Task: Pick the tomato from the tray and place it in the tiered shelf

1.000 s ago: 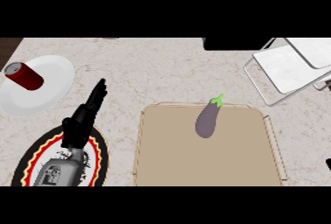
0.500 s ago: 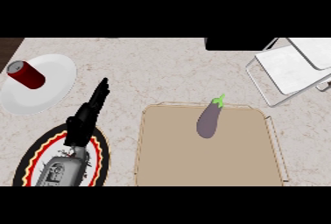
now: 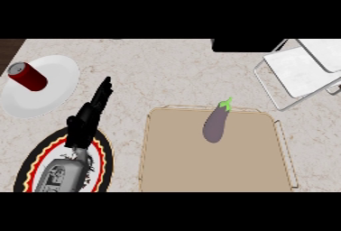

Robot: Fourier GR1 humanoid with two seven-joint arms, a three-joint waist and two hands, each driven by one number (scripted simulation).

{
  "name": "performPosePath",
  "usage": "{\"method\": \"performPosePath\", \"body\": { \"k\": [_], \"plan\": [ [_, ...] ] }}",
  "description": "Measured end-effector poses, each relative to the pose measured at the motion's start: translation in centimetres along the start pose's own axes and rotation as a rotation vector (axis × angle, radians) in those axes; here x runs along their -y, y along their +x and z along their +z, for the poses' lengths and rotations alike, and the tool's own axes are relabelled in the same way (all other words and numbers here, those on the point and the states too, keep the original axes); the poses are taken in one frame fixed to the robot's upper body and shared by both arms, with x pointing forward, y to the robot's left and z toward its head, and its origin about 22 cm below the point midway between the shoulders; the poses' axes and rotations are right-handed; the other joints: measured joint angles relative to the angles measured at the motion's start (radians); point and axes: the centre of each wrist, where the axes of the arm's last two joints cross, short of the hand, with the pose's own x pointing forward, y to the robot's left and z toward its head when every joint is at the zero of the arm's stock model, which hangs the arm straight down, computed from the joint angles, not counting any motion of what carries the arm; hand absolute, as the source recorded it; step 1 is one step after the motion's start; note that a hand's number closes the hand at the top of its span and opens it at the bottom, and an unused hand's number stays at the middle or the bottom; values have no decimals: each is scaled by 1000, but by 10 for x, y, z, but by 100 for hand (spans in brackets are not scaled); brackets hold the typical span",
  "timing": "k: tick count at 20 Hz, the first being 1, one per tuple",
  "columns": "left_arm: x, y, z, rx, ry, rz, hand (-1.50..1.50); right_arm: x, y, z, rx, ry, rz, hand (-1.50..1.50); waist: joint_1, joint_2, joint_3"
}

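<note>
Eggplant point(image 3: 216, 123) on tray point(image 3: 213, 173), shelf point(image 3: 300, 72) behind right

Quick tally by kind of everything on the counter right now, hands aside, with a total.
Plates: 2, a white plate and a black-rimmed plate
Cans: 1, the red can on the white plate
Trays: 1, the tan tray
Vegetables: 1, a purple eggplant on the tray
Shelves: 1, the white tiered shelf
Total: 6

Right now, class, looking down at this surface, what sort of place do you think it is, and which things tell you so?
Probably a kitchen counter: a pale speckled stone-like top holds a tan tray with an eggplant on it, a white plate bearing a red can, and a white tiered wire shelf.
</note>
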Motion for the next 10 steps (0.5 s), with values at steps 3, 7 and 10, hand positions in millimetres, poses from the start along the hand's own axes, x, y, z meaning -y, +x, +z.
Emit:
{"method": "performPosePath", "body": {
  "k": [3,7,10],
  "plan": [
    [-3,0,1,-2,-3,2,0,3,-4,-17,20,-17,24,150,2,0,0],
    [0,-9,2,-5,-2,3,0,-11,-13,-31,55,-46,77,150,3,1,0],
    [1,-5,1,-3,-5,4,0,-22,-19,-44,62,-61,101,150,4,1,0]
  ]
}}
